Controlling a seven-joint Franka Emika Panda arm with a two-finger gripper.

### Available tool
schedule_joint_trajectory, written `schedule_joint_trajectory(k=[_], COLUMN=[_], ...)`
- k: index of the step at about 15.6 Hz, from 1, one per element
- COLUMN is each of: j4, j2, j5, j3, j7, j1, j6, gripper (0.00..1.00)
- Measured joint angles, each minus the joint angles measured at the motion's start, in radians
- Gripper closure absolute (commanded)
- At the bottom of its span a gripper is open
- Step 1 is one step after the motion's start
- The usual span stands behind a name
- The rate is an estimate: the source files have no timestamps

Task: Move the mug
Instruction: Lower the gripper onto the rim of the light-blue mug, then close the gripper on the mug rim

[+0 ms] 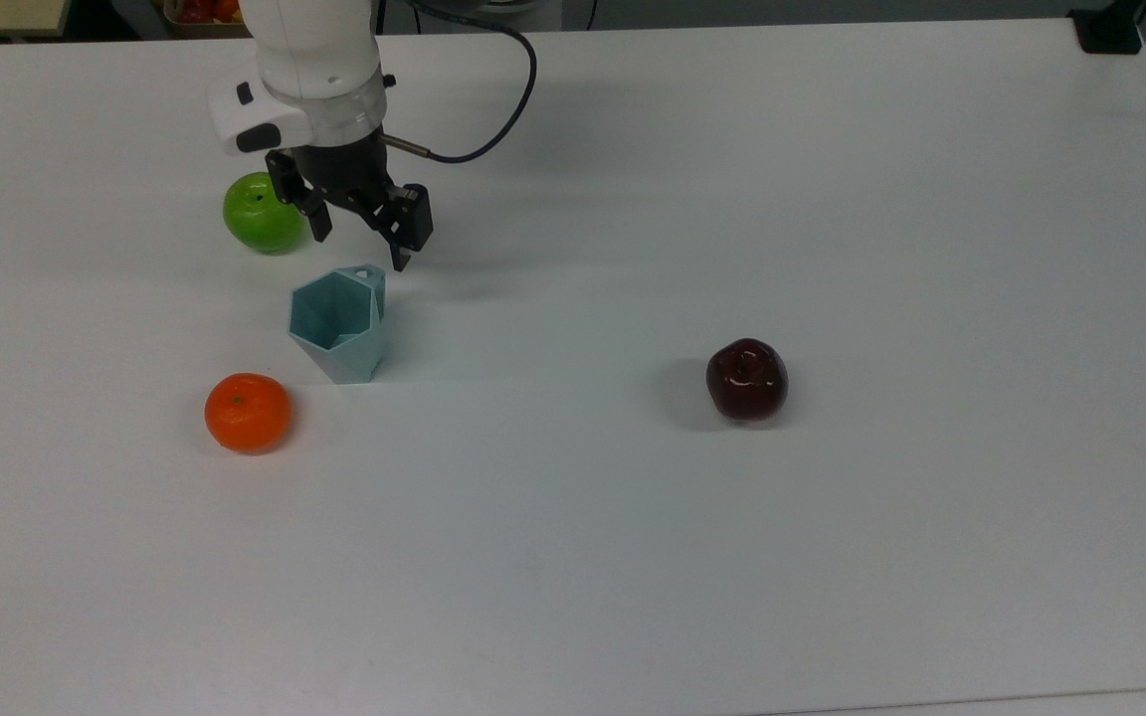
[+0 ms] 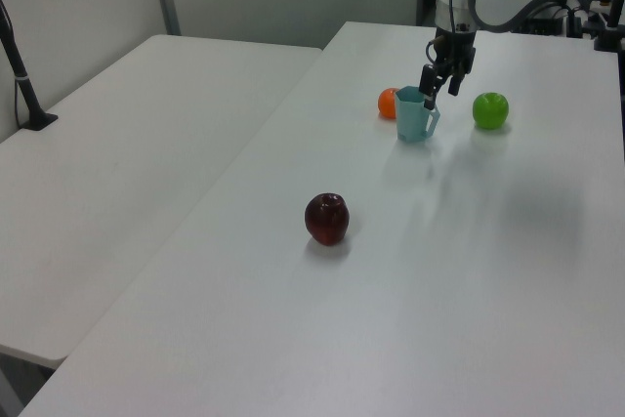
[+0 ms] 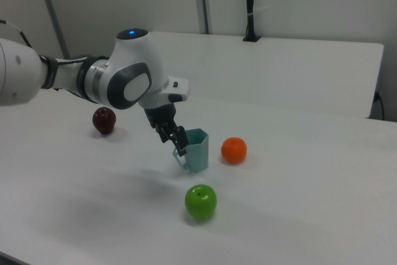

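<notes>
Top view shows the black two-finger end effector (image 1: 358, 251) on the white arm (image 1: 314, 60) hanging just above the far side of the pale blue-teal faceted mug with a hexagonal rim (image 1: 338, 325), fingers spread wide and holding nothing. One fingertip sits right by the mug's small loop handle (image 1: 364, 271) on the top view's right, the other points down between the mug and the shiny green apple (image 1: 263, 212), whose near edge the finger partly covers. The mug stands upright on the white counter (image 1: 832, 557), open mouth up, handle turned toward the arm. Just below it on the top view's left lies the round orange tangerine (image 1: 248, 412), near but apart from the mug; the dark red apple (image 1: 747, 379) lies well apart on the top view's right. In the left view the end effector (image 2: 439, 88) is right over the mug (image 2: 415, 115), fingertips at rim level near the handle side, the tangerine (image 2: 389, 103) peeking out behind the mug and the green apple (image 2: 490, 110) on the left view's right. In the right view the end effector (image 3: 179, 141) is down beside the mug (image 3: 195, 149), its tips overlapping the rim edge on the right view's left; whether they touch the mug I cannot tell. Green apple (image 3: 200, 202) is nearest the camera there, tangerine (image 3: 234, 150) just beside the mug, red apple (image 3: 104, 120) off behind the arm.
</notes>
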Motion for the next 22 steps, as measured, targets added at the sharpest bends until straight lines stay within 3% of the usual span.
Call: schedule_joint_trajectory(k=[3, 8, 14, 22], j4=[-0.003, -0.003, -0.002, -0.001], j2=[0.030, 0.055, 0.068, 0.068], j5=[0.000, -0.005, -0.007, -0.007], j3=[0.000, 0.000, 0.000, 0.000], j7=[0.007, 0.017, 0.021, 0.025], j1=[0.010, 0.023, 0.023, 0.023], j6=[0.041, 0.064, 0.095, 0.096], gripper=[0.23, 0.55, 0.77, 0.84])
